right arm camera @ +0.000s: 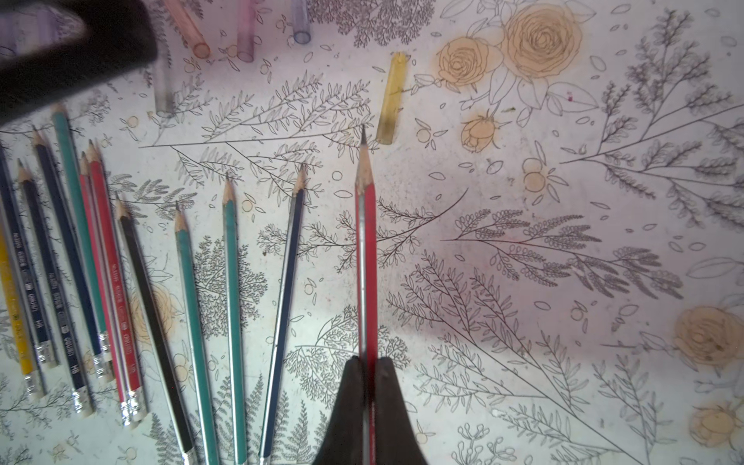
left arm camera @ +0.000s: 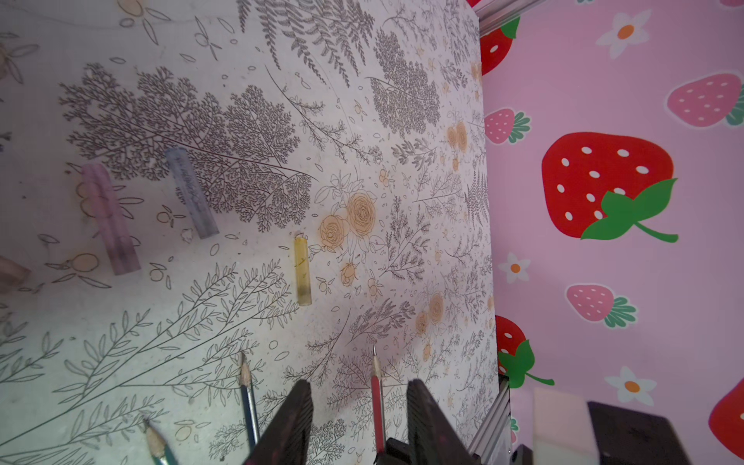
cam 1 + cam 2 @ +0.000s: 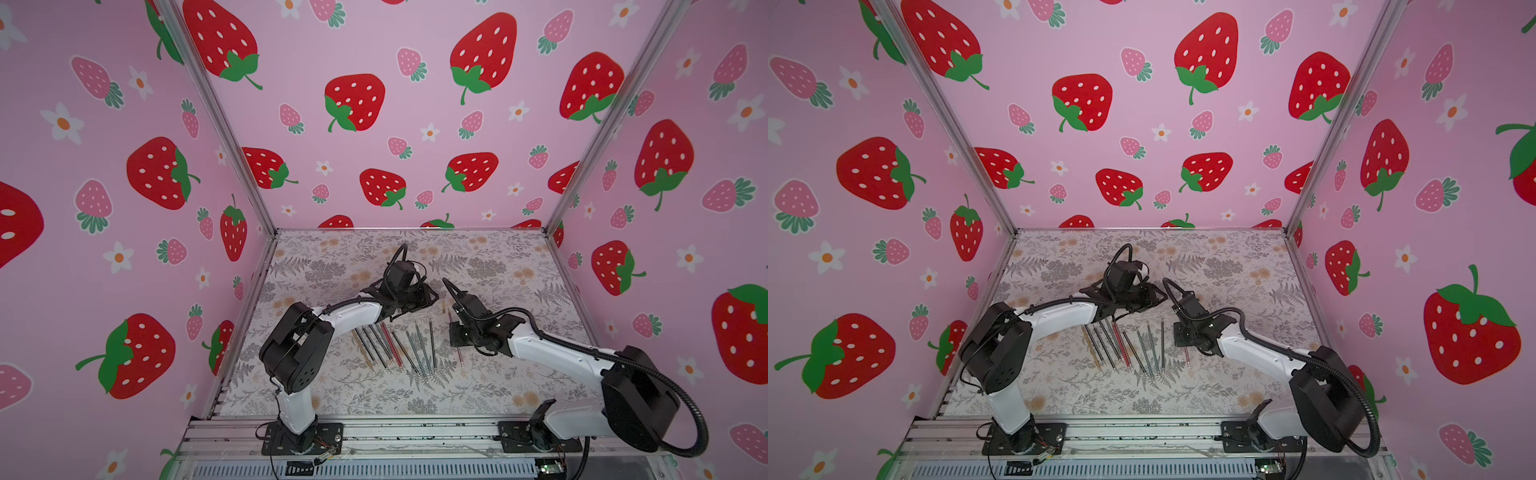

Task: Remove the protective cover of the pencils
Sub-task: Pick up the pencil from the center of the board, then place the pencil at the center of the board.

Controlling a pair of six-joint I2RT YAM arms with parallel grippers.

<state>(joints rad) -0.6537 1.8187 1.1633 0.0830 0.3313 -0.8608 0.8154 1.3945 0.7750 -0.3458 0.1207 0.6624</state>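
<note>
My right gripper [image 1: 368,362] is shut on a red pencil [image 1: 366,249] just above the table; its sharpened tip is bare. A yellow translucent cover [image 1: 392,98] lies on the table just past that tip. In the left wrist view my left gripper [image 2: 360,402] is open. The red pencil [image 2: 377,406] runs between its fingers [image 2: 298,414] without touching them, and the yellow cover [image 2: 302,271] lies ahead. The other pencils [image 3: 390,345] lie fanned on the table between the arms, seen in both top views [image 3: 1125,347], all with bare tips in the right wrist view.
Several more loose covers lie beyond the pencils: a pink cover [image 2: 110,219], a blue-grey cover [image 2: 191,193] and a greyish clear cover [image 1: 165,92]. Strawberry-print walls [image 3: 374,104] close three sides. A metal rail [image 3: 374,432] carrying both arm bases runs along the front.
</note>
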